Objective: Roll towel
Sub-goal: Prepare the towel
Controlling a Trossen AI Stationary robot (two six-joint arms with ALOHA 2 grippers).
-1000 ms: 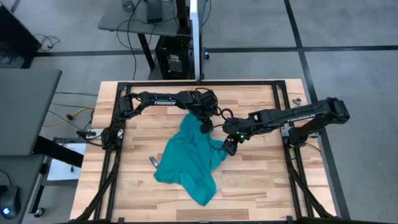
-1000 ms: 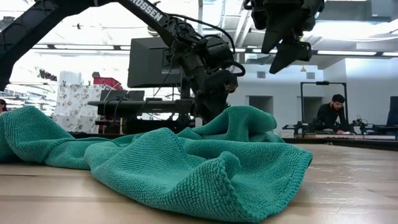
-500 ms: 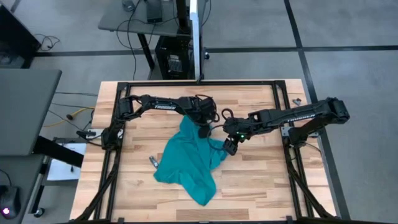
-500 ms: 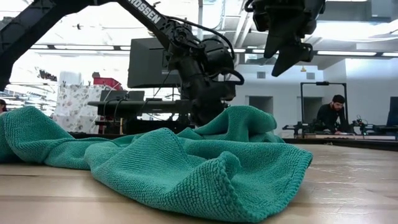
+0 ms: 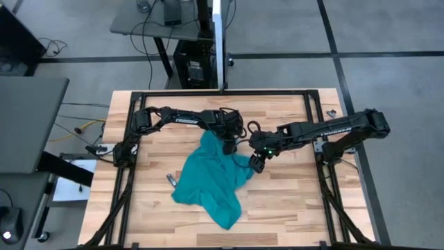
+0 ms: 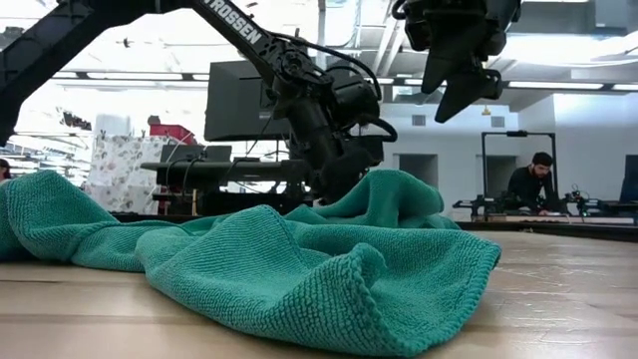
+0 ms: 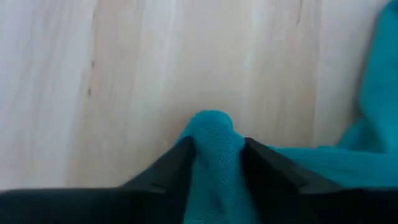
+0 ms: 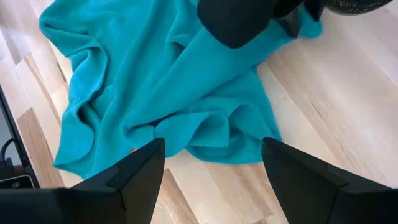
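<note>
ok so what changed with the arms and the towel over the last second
The left gripper dropped onto the far edge of the teal towel and closed, pinching a fold of it between its fingers. The right gripper stayed open, hovering above the towel's right edge. The towel itself lies crumpled on the wooden table as before.

left gripper (image 7: 214, 155) pinched, right gripper (image 8: 214, 165) agape

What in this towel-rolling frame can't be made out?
- Left pincer: left wrist view shows towel bunched between its fingers; how much cloth is caught is cut off by the picture's edge.
- Small dark object beside the towel, high view: too small to identify.
- Right pincer: open above the towel.
</note>
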